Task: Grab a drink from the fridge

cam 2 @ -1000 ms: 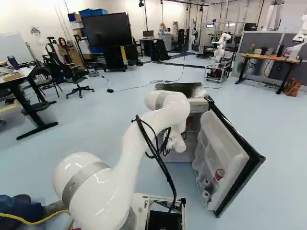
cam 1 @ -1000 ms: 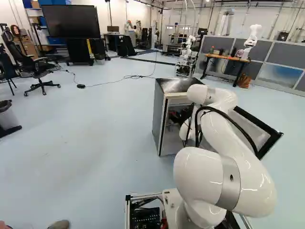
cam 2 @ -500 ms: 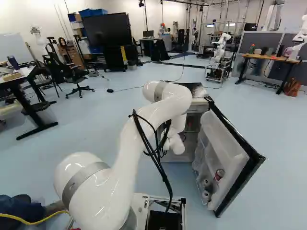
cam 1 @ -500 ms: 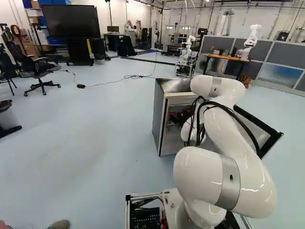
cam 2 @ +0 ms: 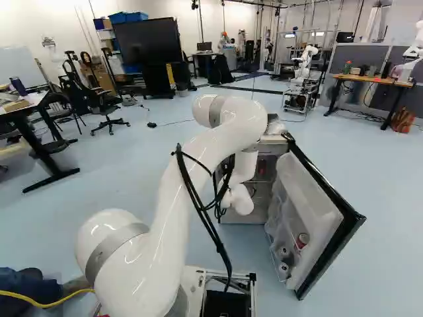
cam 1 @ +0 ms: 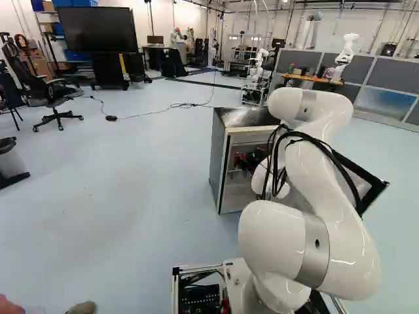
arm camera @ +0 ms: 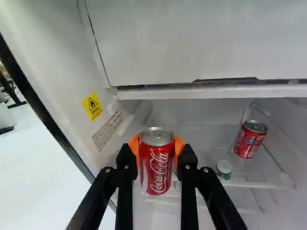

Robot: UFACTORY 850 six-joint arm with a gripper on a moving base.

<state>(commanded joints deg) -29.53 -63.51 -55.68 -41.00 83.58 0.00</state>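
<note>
In the left base view my gripper [cam 1: 254, 157] shows as a dark shape at the open front of the fridge [cam 1: 220, 160], partly behind the arm. Seen from the wrist, the gripper [arm camera: 156, 160] is shut on a red can [arm camera: 157, 167], which stands upright with an orange pad on each side. The held can is in front of the fridge's inner shelves. Another red can [arm camera: 250, 139] leans on a shelf inside, beside a small bottle with a white cap [arm camera: 224, 167].
The fridge door [cam 2: 316, 211] hangs open on the right, with a red can [cam 2: 302, 240] and pale round items in its racks. A white ledge [arm camera: 216, 91] crosses above the held can. Farther back are another robot [cam 2: 303, 66], a desk [cam 2: 373, 80] and a chair [cam 1: 52, 98].
The arm's elbow has risen and drawn back, shifting right in the left base view and left in the right one. More black and red shows at the fridge opening. The base has stayed put.
</note>
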